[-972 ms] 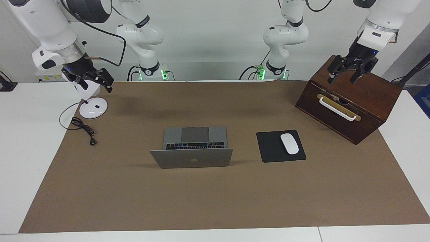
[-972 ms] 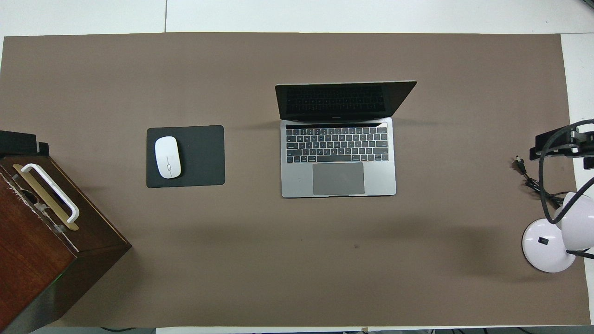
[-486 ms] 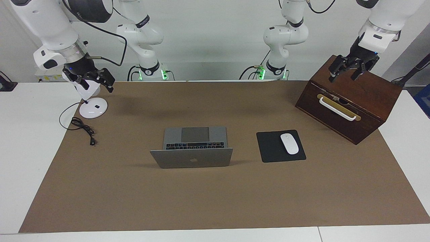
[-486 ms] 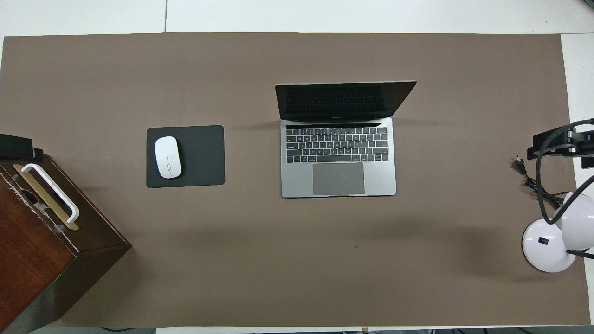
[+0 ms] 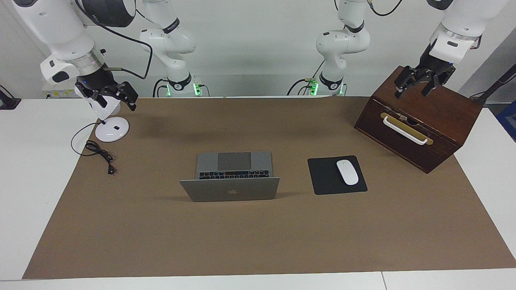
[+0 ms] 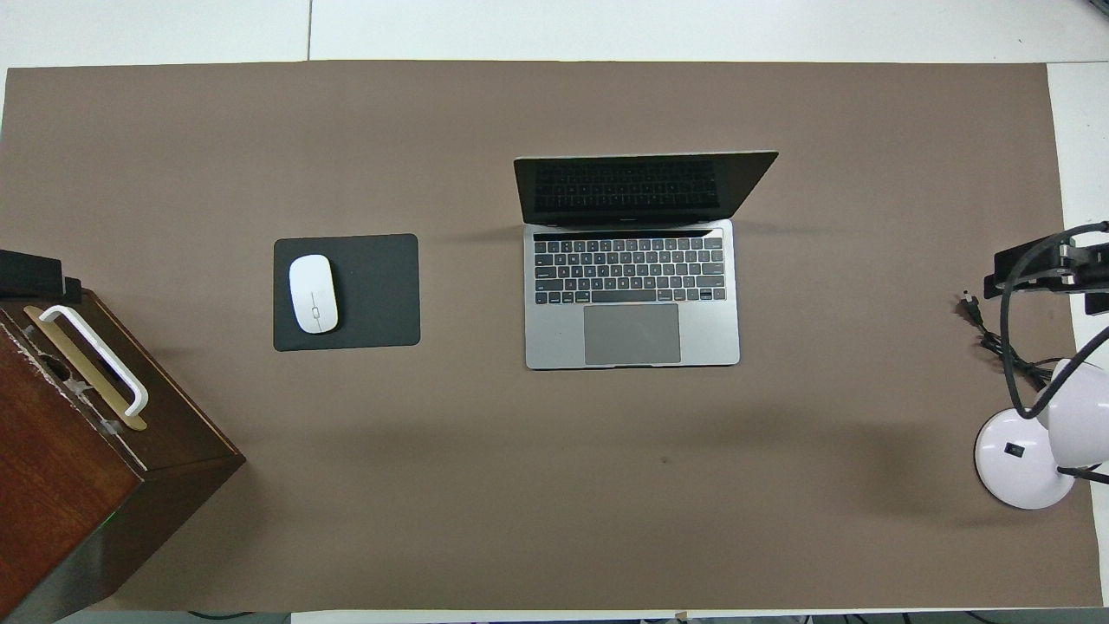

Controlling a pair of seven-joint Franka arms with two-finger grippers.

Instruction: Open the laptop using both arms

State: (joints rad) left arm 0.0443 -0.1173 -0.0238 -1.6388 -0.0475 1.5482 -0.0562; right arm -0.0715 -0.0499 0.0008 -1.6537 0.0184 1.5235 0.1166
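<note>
The silver-grey laptop point(image 5: 230, 189) point(image 6: 632, 295) stands open in the middle of the brown mat, its lid upright, dark screen and black keys turned to the robots. Neither arm touches it. My left gripper point(image 5: 413, 91) hangs open over the top of the wooden box, at the left arm's end of the table; only its tip point(image 6: 30, 273) shows in the overhead view. My right gripper point(image 5: 113, 100) hangs open above the white lamp at the right arm's end, and shows as a dark bar point(image 6: 1040, 264) in the overhead view.
A dark wooden box point(image 5: 419, 121) point(image 6: 78, 451) with a white handle sits at the left arm's end. A white mouse point(image 5: 347, 172) point(image 6: 313, 293) lies on a black mouse pad point(image 5: 322, 177) beside the laptop. A white lamp point(image 5: 112, 129) point(image 6: 1022, 459) and its black cable point(image 5: 98, 152) sit at the right arm's end.
My left gripper has shifted a little sideways over the wooden box. The right gripper has barely shifted. The laptop has not moved.
</note>
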